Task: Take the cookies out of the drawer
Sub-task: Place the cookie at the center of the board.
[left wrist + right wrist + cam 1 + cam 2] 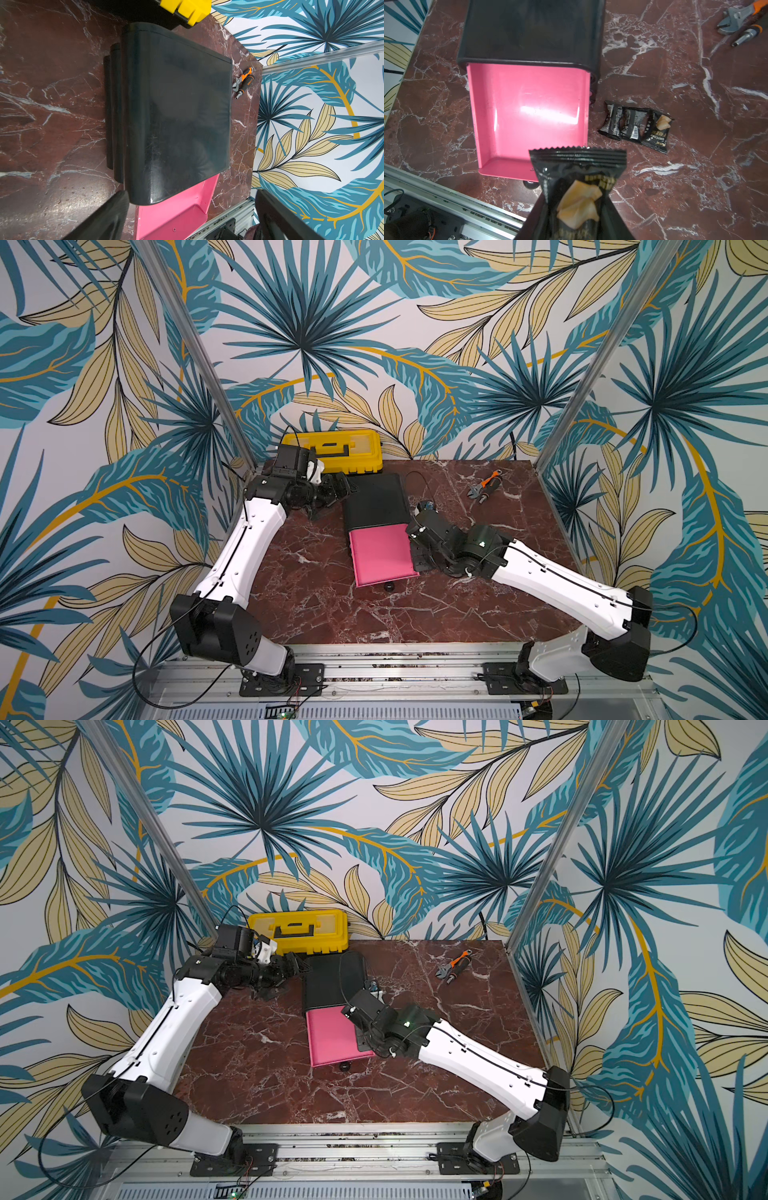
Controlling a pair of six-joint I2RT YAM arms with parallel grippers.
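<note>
Cabinet point(376, 497): standing in the middle of the table point(324, 614), just before the toolbox point(345, 448).
Drawer point(380, 556): sticking out of the cabinet's front.
Three cookie packets point(635, 126): lying overlapped in a row on the table, just right of the drawer.
Fourth cookie packet point(579, 178): hanging in the right gripper point(577, 207), by the drawer's front right corner.
Adjustable wrench point(733, 18), screwdriver point(746, 34): lying side by side, back right.

drawer point(529, 108): pink | case point(529, 29): black | packet point(577, 166) in right tool point(574, 207): black, tan biscuit print | packets point(635, 126) beyond tool: black, white print | tabletop point(695, 166): dark-red marble, white veins | toolbox point(332, 450): yellow
</note>
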